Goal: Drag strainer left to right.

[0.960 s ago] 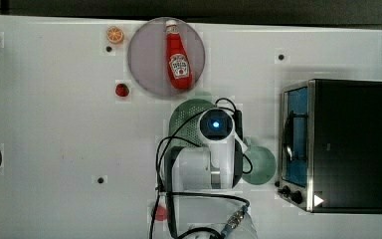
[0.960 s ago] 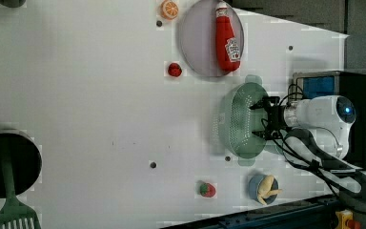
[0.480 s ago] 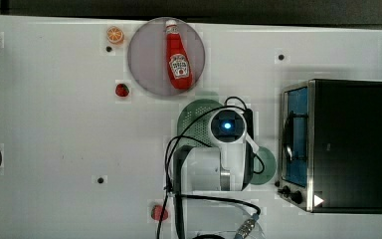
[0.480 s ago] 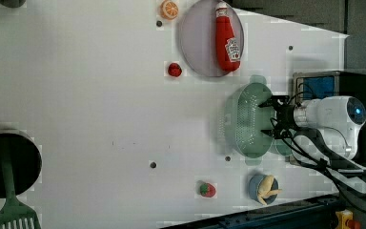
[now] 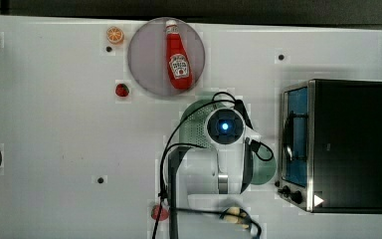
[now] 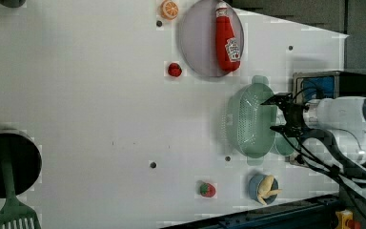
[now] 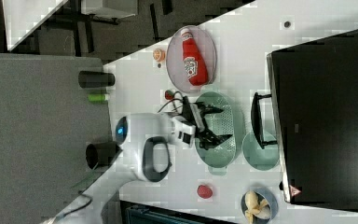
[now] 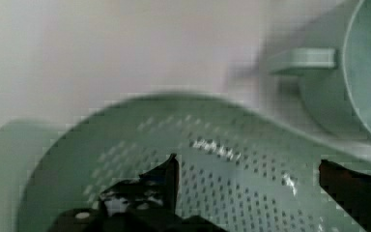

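Hovering wide-open claw (image 6: 277,114) over strainer (image 6: 248,121), holding nothing; strainer sits beside mug (image 7: 260,150), probably drag done or regrasp.

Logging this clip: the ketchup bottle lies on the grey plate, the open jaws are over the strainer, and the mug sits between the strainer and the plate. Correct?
Not quite. The mug sits between the strainer and the oven, not the plate, as the right view shows. The rest stands: the ketchup bottle lies on the plate and the gripper, jaws open, is over the strainer.
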Controlling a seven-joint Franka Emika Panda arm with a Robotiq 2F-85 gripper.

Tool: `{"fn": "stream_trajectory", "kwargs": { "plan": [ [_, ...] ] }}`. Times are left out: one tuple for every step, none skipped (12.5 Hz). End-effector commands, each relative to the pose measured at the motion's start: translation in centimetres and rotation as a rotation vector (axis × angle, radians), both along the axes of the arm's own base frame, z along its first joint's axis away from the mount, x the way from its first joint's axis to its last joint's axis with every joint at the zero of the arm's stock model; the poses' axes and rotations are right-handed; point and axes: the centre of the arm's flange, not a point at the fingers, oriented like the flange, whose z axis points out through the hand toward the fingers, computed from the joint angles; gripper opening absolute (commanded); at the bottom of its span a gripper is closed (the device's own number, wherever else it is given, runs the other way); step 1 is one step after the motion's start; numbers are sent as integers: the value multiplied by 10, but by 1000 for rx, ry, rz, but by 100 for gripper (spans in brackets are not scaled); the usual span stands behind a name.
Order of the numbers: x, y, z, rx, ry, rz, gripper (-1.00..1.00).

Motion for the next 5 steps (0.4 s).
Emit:
{"fn": "stream_trajectory", "kwargs": {
  "plan": [
    [16,14,107,-28,-97,297,100],
    [13,18,136,-28,-103,291,100],
    [9,24,165,-28,-101,290,100],
    [2,32,194,-21,-91,287,100],
    [-6,40,223,-14,-71,284,100]
  ]
}}
